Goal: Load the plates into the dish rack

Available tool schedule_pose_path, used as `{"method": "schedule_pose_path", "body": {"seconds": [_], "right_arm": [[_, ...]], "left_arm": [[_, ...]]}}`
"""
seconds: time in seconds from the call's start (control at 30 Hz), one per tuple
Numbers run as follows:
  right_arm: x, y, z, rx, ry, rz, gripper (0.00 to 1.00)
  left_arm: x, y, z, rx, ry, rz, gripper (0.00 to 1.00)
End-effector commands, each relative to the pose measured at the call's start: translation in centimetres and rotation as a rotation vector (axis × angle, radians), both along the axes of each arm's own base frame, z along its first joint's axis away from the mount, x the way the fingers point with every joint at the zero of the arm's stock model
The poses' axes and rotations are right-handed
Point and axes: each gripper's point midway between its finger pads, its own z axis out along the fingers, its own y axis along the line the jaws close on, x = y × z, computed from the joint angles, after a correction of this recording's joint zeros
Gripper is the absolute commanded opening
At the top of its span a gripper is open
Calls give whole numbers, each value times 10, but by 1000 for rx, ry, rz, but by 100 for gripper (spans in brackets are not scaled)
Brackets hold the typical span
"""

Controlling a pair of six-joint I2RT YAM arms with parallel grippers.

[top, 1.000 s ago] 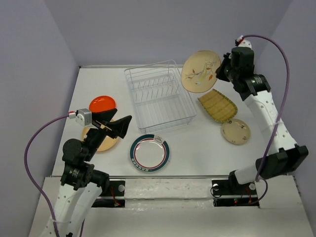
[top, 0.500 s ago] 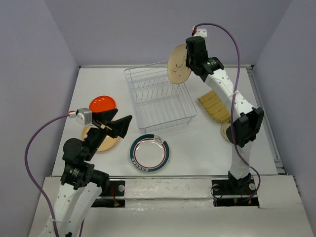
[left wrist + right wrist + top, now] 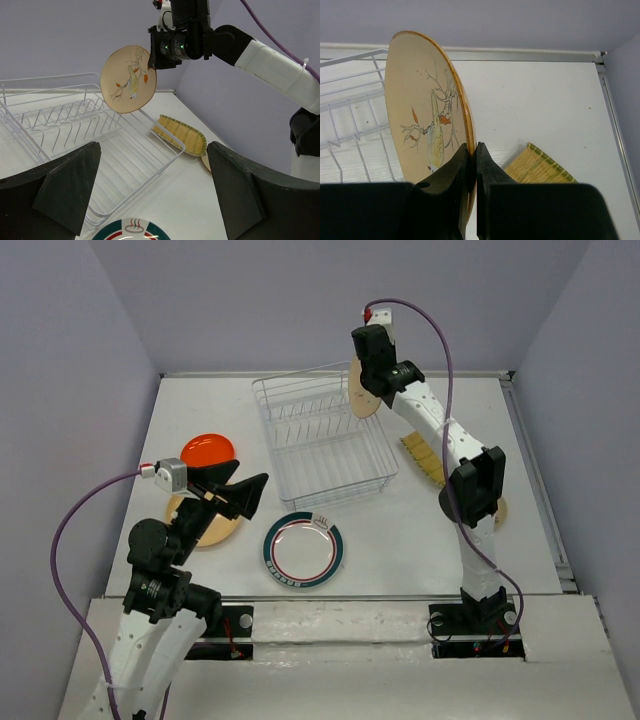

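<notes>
My right gripper [image 3: 470, 150] is clamped on the cream floral plate [image 3: 360, 392], held on edge above the far right corner of the dish rack [image 3: 340, 492]; I see no plate in it yet; my left gripper [image 3: 238, 483] hangs wide open; the other plates [image 3: 303, 551] lie on the table [image 3: 420, 540].
</notes>
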Motion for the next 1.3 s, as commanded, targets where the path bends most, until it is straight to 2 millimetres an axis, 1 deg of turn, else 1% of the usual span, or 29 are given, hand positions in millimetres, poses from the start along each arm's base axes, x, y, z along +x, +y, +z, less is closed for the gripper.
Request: {"method": "schedule_pose_path", "body": {"seconds": [0.0, 0.03, 0.07, 0.1, 0.13, 0.17, 0.23, 0.27, 0.33, 0.37, 0.4, 0.43, 0.47, 0.57, 0.6, 0.73, 0.77, 0.8, 0.83, 0.93, 0.97, 1.0, 1.03, 1.07, 1.17, 1.2, 1.23, 1.27], "right_arm": [[7, 6, 90, 84, -275, -40, 7], [7, 12, 85, 82, -269, -27, 7], [9, 14, 77, 75, -257, -24, 7], [8, 18, 73, 39, -240, -3, 7], [8, 25, 69, 31, -238, 10, 7], [10, 26, 60, 16, -224, 12, 7], [9, 40, 48, -13, -202, 44, 7], [12, 41, 37, -37, -185, 41, 7], [8, 54, 26, -78, -168, 61, 7], [11, 55, 15, -107, -150, 64, 7], [10, 61, 8, -118, -143, 71, 7], [11, 61, 2, -130, -133, 68, 7], [9, 66, -2, -134, -128, 76, 7], [12, 67, -16, -154, -107, 76, 7], [11, 72, -20, -168, -100, 84, 7], [15, 73, -21, -178, -104, 78, 7], [16, 74, -20, -175, -107, 76, 11], [16, 75, -19, -166, -111, 80, 17], [15, 75, -16, -158, -116, 83, 29], [11, 80, -2, -101, -127, 116, 49], [9, 82, 2, -84, -127, 128, 60], [4, 83, 13, -51, -134, 146, 65], [1, 83, 19, -35, -138, 152, 67], [-3, 84, 31, -8, -150, 167, 70], [-13, 83, 42, 37, -145, 184, 72], [-20, 82, 56, 71, -162, 198, 72], [-24, 81, 53, 66, -145, 210, 72], [-29, 82, 55, 105, -145, 210, 72]], "left_arm": [[-6, -1, 23, -18, -63, -17, 99], [-6, -1, 23, -18, -63, -17, 99], [-7, -1, 24, -19, -66, -17, 99], [-6, -1, 23, -18, -65, -15, 99], [-7, -1, 24, -19, -67, -17, 99], [-7, -1, 24, -19, -68, -15, 99], [-7, -1, 25, -20, -69, -17, 99], [-7, -1, 24, -20, -67, -15, 99], [-7, -1, 24, -20, -67, -14, 99], [-7, -1, 24, -22, -66, -14, 99], [-7, 0, 24, -21, -67, -12, 99], [-7, 0, 24, -21, -67, -12, 99], [-7, 0, 25, -21, -68, -12, 99], [-6, 0, 24, -23, -65, -13, 99], [-6, 0, 24, -23, -62, -12, 99], [-5, -1, 23, -22, -61, -12, 99], [-5, -1, 22, -22, -58, -12, 99], [-4, 0, 22, -23, -56, -9, 99], [-3, 0, 21, -21, -52, -4, 99], [2, 0, 16, -12, -26, 5, 99], [4, 0, 14, -8, -18, 7, 99], [6, -2, 12, -2, -9, 5, 99], [7, -2, 11, 1, -4, 5, 99], [8, -3, 9, 3, 3, 2, 99], [10, -3, 7, 9, 9, 2, 99], [10, -3, 7, 10, 10, 4, 99], [10, -2, 7, 10, 10, 6, 99], [11, -2, 7, 10, 12, 7, 99]]}}
